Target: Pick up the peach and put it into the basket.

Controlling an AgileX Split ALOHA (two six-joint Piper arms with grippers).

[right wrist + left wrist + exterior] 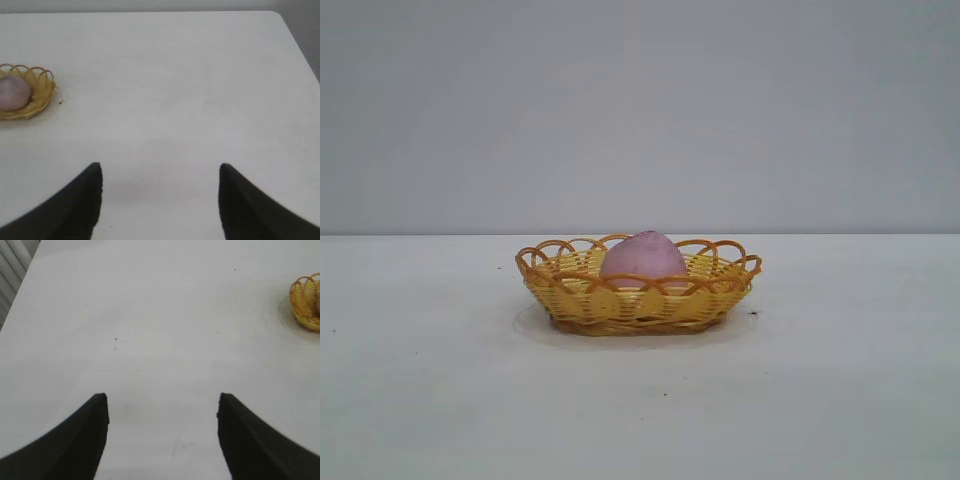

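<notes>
Exterior view is showing the peach [643, 257] sitting inside the basket [582, 300]. We are holding the left gripper [162, 405] and right gripper [160, 172] released and well apart from the basket, so we judge only parking remains.

The setting looks like a robot test lab rather than a home: a plain white desk [840, 400] runs up to a bare grey wall [640, 110], and the only prop on it is a small wicker basket [638, 300] holding a peach [642, 256].
</notes>
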